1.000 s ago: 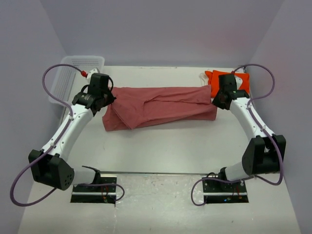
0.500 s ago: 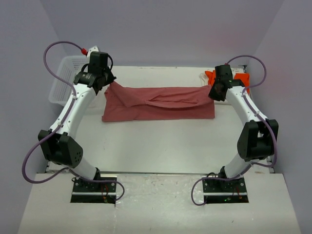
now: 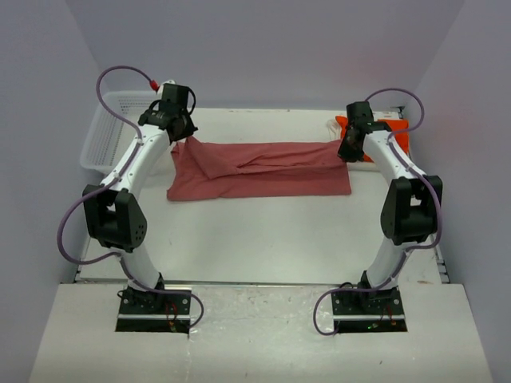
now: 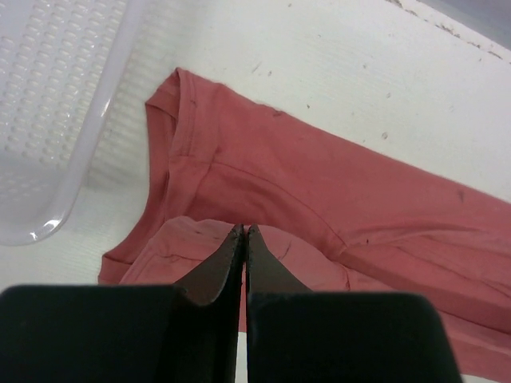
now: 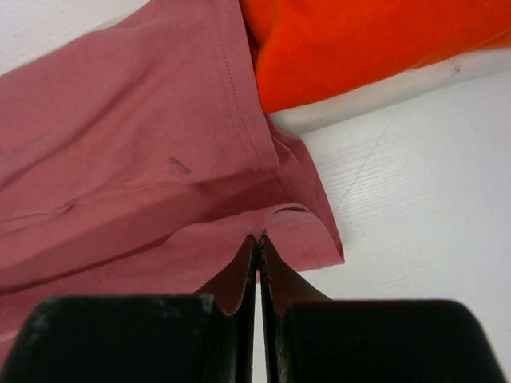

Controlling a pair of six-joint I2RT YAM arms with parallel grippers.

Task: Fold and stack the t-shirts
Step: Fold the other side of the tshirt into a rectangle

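Note:
The rose-red t-shirt (image 3: 259, 169) lies as a long band across the middle of the table. My left gripper (image 3: 182, 136) is shut on its left end, near a sleeve; in the left wrist view the closed tips (image 4: 245, 231) pinch a raised fold of the rose-red t-shirt (image 4: 319, 191). My right gripper (image 3: 348, 152) is shut on the right end, and the hem puckers at its tips (image 5: 259, 238). The orange t-shirt (image 3: 397, 132) lies folded at the far right, just beyond the rose-red t-shirt (image 5: 128, 144). A white cloth edge (image 5: 375, 94) shows under the orange t-shirt (image 5: 359, 40).
A white mesh basket (image 3: 108, 132) stands at the far left edge of the table, close to my left gripper, and its rim (image 4: 48, 104) fills the left wrist view's left side. Purple walls close in the table on three sides.
Both arms have stretched toward the far side, carrying the shirt's ends with them. The shirt has been drawn into a flatter, narrower band, and its far edge has stayed about where it was.

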